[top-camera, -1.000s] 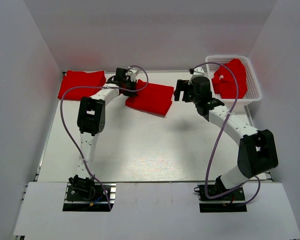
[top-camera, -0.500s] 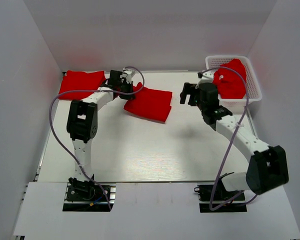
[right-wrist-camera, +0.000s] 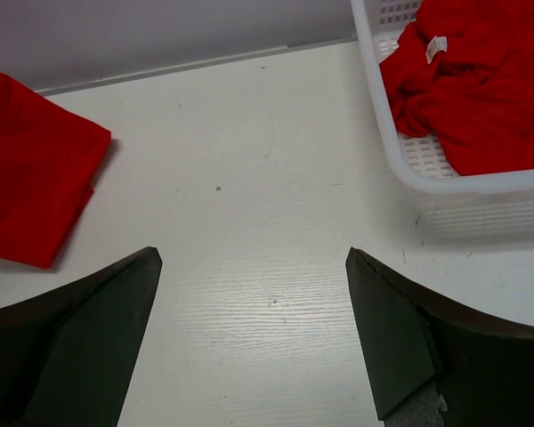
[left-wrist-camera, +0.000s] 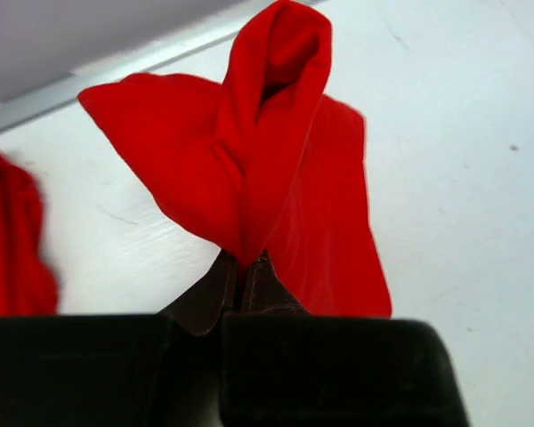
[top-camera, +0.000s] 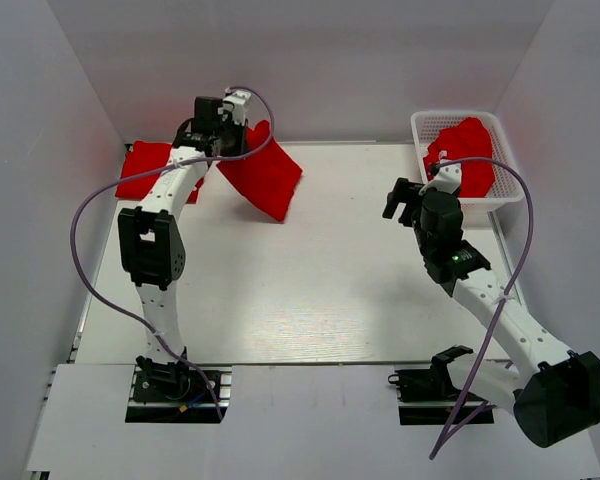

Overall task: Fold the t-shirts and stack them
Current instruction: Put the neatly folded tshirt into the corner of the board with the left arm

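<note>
Moved: folded shirt (top-camera: 263, 172), lifted toward far-left corner stack (top-camera: 143, 167), pinched in left fingers (left-wrist-camera: 221, 286); right fingers (right-wrist-camera: 98, 307) spread, empty. Risk: hanging fold opens, lands crooked.

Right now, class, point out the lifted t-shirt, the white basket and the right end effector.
lifted t-shirt (top-camera: 267, 178): top external view, middle of hanging cloth.
white basket (right-wrist-camera: 481, 185): right wrist view, near rim.
right end effector (right-wrist-camera: 251, 258): right wrist view, midway between fingertips.

On the worktop (top-camera: 310, 290)
The flat t-shirt (top-camera: 142, 170) lies far left, the hanging t-shirt (top-camera: 265, 178) just right of it, the bundled t-shirt (top-camera: 465, 160) in the basket (top-camera: 485, 201) far right.
</note>
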### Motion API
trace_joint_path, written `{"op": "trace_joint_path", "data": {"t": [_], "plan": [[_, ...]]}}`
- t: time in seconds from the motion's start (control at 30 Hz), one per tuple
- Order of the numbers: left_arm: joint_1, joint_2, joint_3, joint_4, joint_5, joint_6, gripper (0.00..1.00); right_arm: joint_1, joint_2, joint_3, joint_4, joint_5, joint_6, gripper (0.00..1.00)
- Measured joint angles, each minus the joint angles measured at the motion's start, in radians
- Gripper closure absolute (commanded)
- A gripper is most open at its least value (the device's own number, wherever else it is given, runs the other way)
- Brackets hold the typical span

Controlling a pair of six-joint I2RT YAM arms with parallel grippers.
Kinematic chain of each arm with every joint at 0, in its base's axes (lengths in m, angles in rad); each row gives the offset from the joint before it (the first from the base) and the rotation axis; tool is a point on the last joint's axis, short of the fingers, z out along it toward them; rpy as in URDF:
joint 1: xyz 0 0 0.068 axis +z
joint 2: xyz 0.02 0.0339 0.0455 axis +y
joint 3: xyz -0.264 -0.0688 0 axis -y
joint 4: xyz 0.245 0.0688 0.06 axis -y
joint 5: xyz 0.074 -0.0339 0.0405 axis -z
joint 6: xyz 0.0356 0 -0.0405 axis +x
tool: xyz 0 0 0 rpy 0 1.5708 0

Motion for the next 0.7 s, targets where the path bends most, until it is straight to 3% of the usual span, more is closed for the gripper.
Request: {"op": "trace_joint_path", "data": {"t": [0.33, 0.7], "plan": [[0.060, 0.051, 0.204, -0.137, -0.105, 0.155, 1.00, 0.000, -0.006, -0.001, -0.016, 0.035, 0.002, 0.10], [0.134, 0.054, 0.223, -0.161, -0.187, 0.266, 1.00, 0.000, 0.010, -0.001, -0.020, 0.016, 0.015, 0.10]]}}
